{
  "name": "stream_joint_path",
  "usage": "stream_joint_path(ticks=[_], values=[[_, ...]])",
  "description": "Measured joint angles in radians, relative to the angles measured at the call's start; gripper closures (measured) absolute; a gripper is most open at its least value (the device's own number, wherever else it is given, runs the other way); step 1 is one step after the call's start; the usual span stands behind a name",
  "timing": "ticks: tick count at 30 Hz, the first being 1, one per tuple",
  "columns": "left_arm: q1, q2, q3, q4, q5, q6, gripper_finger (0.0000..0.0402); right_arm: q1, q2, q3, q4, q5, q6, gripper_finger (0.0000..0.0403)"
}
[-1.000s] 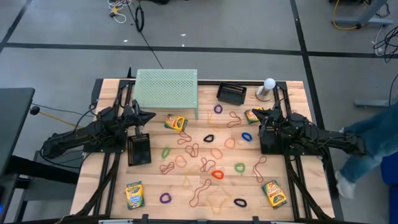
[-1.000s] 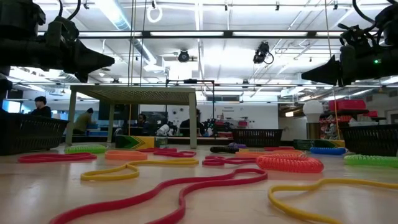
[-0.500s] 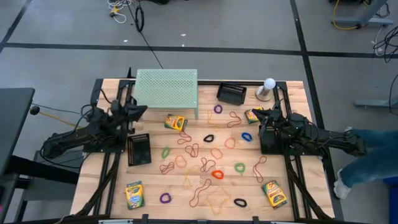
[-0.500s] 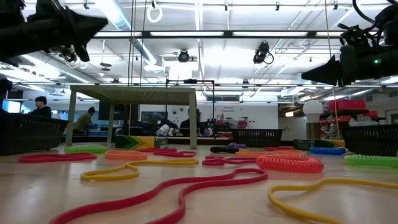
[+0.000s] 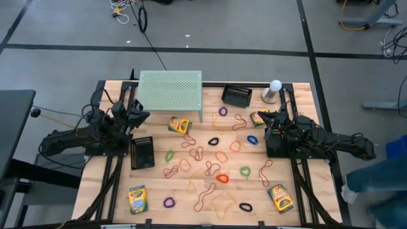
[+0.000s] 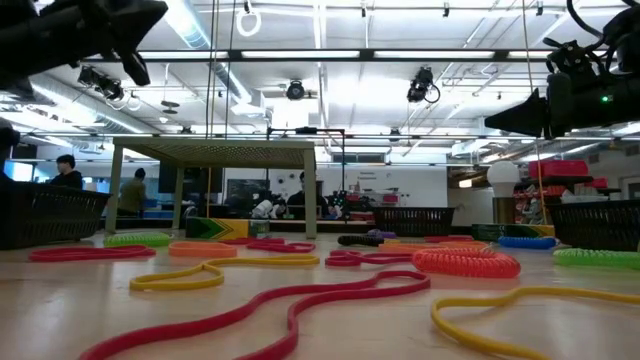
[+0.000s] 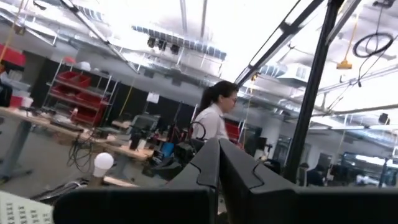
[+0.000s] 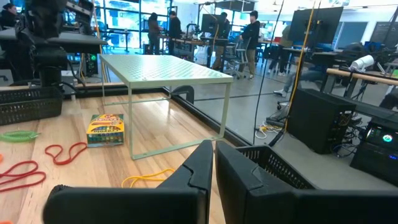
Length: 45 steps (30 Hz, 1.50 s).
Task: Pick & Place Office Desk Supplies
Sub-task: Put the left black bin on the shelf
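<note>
Rubber bands [image 5: 216, 158] of several colours lie loose across the middle of the wooden table [image 5: 305, 95]. Crayon boxes lie flat at the far middle [image 5: 179, 125], near left [image 5: 137, 199] and near right [image 5: 280, 198]; another [image 5: 255, 118] lies under my right gripper's tips. My left gripper [image 5: 145, 115] hangs shut and tipped upward at the table's left, above everything [image 6: 150, 15] [image 7: 219, 168]. My right gripper [image 5: 262, 115] is shut and level at the right, above the table [image 6: 497, 120] [image 8: 213, 163]. Neither holds anything.
A pale green mesh shelf [image 5: 170, 92] stands on thin legs at the far left-middle. Black mesh trays sit at the left [image 5: 142, 152] and the far middle [image 5: 236, 95]. A white ball-topped stand [image 5: 275, 88] is at the far right. People stand beyond the table [image 7: 214, 115].
My left gripper has risen and tipped its fingers upward, rolling somewhat and drawing back a little toward the table's left edge; it has stayed shut with nothing in it. A person at the right has shifted toward the near side.
</note>
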State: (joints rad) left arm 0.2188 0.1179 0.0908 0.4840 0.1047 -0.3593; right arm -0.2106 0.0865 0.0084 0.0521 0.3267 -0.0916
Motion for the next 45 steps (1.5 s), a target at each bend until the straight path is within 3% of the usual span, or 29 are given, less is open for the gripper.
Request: stream_joint_path(ticks=[8, 14, 21, 30, 33, 37, 41, 45], values=[[-0.16, 0.233, 0.218, -0.391, -0.263, 0.102, 0.0392, 0.0, 0.0, 0.0, 0.0, 0.0, 0.0, 0.0373], [-0.266, 0.404, 0.413, -0.68, -0.385, 0.076, 0.0392, 0.0, 0.0, 0.0, 0.0, 0.0, 0.0, 0.0373], [-0.382, 0.547, 0.545, -0.957, -0.488, -0.157, 0.0392, 0.0, 0.0, 0.0, 0.0, 0.0, 0.0, 0.0373], [-0.597, 0.671, 0.567, -1.226, -0.599, -0.652, 0.0392, 0.0, 0.0, 0.0, 0.0, 0.0, 0.0, 0.0373], [-0.641, 0.71, 0.567, -1.331, -0.596, -0.843, 0.0392, 0.0, 0.0, 0.0, 0.0, 0.0, 0.0, 0.0373], [-0.672, 0.775, 0.567, -1.371, -0.505, -0.983, 0.0383, 0.0, 0.0, 0.0, 0.0, 0.0, 0.0, 0.0373], [-0.673, 0.858, 0.567, -1.372, -0.397, -1.069, 0.0349, 0.0, 0.0, 0.0, 0.0, 0.0, 0.0, 0.0373], [-0.673, 0.933, 0.567, -1.369, -0.377, -1.184, 0.0304, 0.0, 0.0, 0.0, 0.0, 0.0, 0.0, 0.0373]])
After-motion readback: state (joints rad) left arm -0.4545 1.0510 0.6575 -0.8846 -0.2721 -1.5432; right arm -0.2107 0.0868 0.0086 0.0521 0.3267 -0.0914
